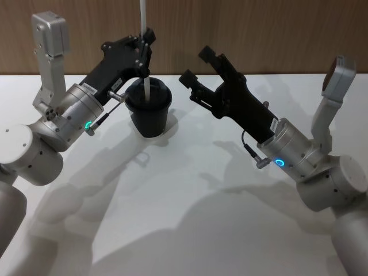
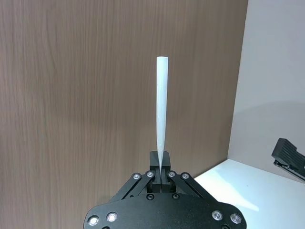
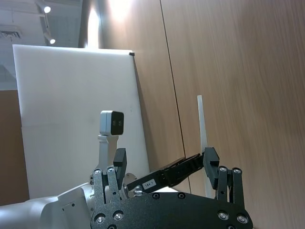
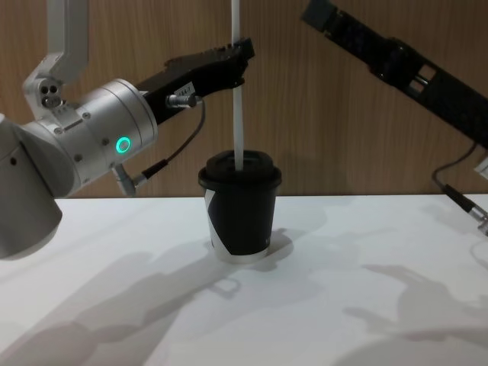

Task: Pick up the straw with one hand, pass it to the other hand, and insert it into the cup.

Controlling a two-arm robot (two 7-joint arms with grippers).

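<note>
1. Straw (image 4: 237, 91) stands upright, lower end at the lid of the cup (image 4: 241, 213), which sits on the white surface (image 4: 343, 305).
2. Left gripper (image 4: 242, 55) fingers clamped on the straw mid-length, above the cup.
3. Right gripper (image 1: 198, 66) is beside the cup, raised, fingers apart, empty.
4. Advice: push straight down, keep the straw vertical, release only once seated.

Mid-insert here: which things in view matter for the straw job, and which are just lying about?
Job: straw, upright in the left claw; cup under it; right claw, open, raised nearby.
Lying about: table; wood wall; white board; small camera.
</note>
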